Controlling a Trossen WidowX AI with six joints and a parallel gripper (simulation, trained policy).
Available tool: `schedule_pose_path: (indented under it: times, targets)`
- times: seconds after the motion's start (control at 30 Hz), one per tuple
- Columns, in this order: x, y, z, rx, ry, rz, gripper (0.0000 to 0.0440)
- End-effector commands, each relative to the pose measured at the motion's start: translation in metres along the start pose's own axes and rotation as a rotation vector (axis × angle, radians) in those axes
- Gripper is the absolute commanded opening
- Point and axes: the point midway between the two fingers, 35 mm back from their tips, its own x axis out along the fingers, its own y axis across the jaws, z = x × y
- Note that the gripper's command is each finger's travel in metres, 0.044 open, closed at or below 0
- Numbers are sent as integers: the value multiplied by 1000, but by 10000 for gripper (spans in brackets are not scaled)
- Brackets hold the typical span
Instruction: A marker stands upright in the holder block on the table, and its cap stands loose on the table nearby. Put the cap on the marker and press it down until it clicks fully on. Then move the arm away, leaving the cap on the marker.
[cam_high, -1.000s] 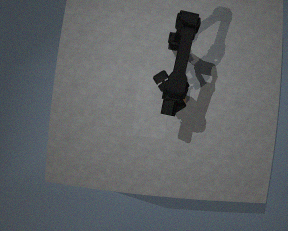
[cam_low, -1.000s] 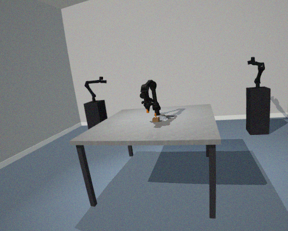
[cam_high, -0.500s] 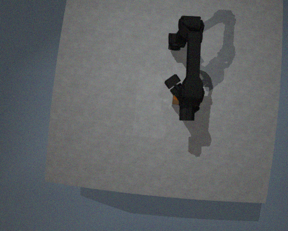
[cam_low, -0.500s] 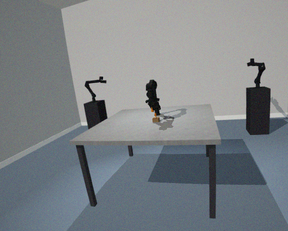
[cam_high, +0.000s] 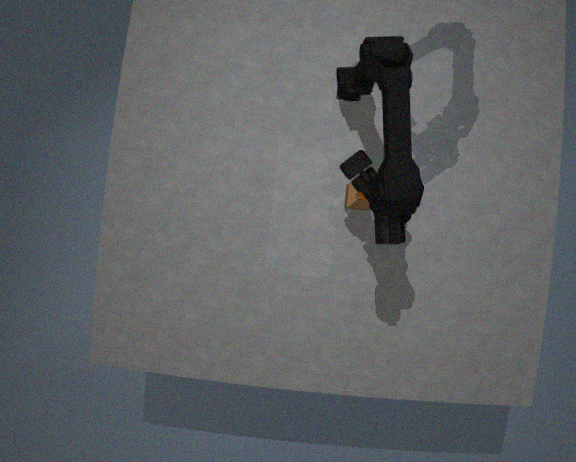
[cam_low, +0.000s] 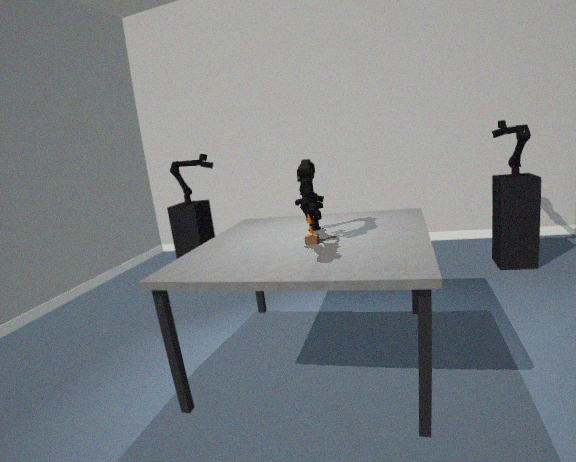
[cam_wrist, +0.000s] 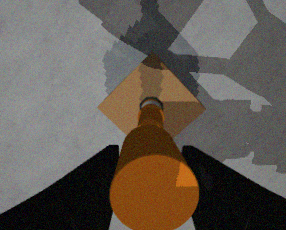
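The orange cap (cam_low: 309, 220) (cam_wrist: 154, 192) is held between the fingers of my gripper (cam_wrist: 150, 154), which is shut on it. In the wrist view the cap stands in line with the orange marker (cam_wrist: 151, 118) (cam_low: 311, 229) and hides its upper end. The marker stands upright in the tan holder block (cam_wrist: 117, 106) (cam_low: 312, 240) (cam_high: 357, 205). The cap is above or at the marker's top; whether they touch or the cap is partly on cannot be told. In the top view the arm hides most of this.
The arm (cam_high: 397, 125) (cam_low: 306, 172) reaches over the holder from the back of the grey table (cam_high: 225, 250) (cam_low: 240, 270). Its shadows fall around the block. Two other black arms (cam_low: 187, 172) (cam_low: 517, 142) stand on pedestals beyond the table.
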Motion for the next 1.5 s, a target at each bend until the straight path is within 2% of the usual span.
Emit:
schedule_pose_path:
  times: [0.0,0.7,0.77,0.8,1.47]
  targets:
    - [6,-1,1,1,-11,15,0]
    - [58,-1,-1,-73,-55,45,3]
    - [63,1,0,-78,-58,57,55]
    - [64,3,2,-82,-69,65,60]
    - [79,4,-5,-172,-37,60,95]
